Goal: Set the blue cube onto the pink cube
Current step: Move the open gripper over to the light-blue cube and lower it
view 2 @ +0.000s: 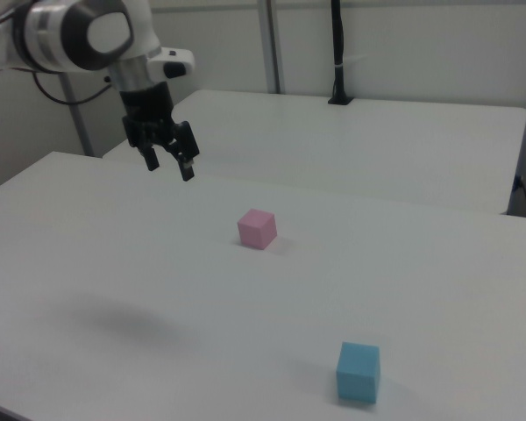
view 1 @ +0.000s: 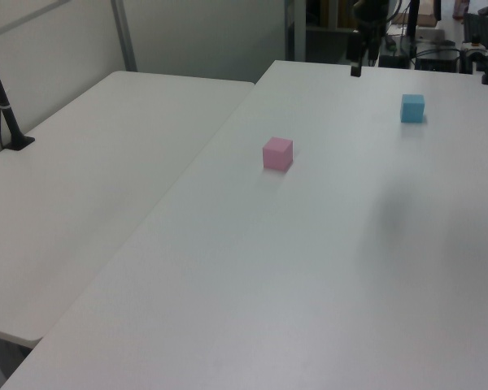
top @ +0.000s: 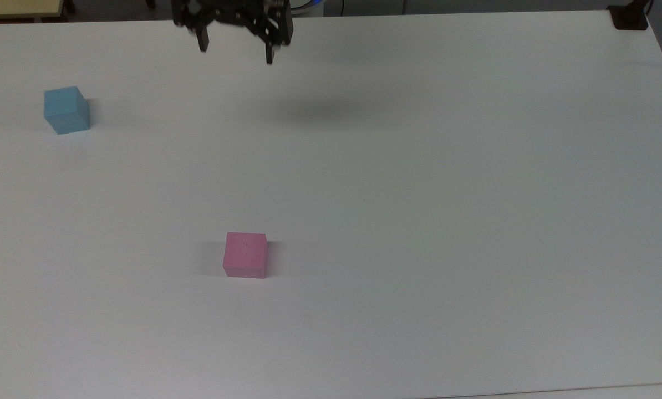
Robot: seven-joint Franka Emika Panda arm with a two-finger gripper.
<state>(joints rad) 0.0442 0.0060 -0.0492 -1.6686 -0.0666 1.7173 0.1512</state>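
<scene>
The blue cube (top: pixel 66 110) (view 1: pixel 412 108) (view 2: pixel 358 372) rests on the white table (top: pixel 419 194) at the top view's far left. The pink cube (top: pixel 245 255) (view 1: pixel 277 153) (view 2: pixel 257 228) sits alone near the table's middle front in the top view, far from the blue one. My gripper (top: pixel 235 51) (view 2: pixel 168 167) hangs high above the table at the top view's upper edge, open, with nothing between its fingers. It is well apart from both cubes. Its shadow lies on the table to the top view's right of it.
A second white table (view 1: pixel 98 162) adjoins this one. A black post (view 2: pixel 337 53) stands clamped on the second table's far side, and a black clamp (top: pixel 629 19) sits at the top view's upper right corner.
</scene>
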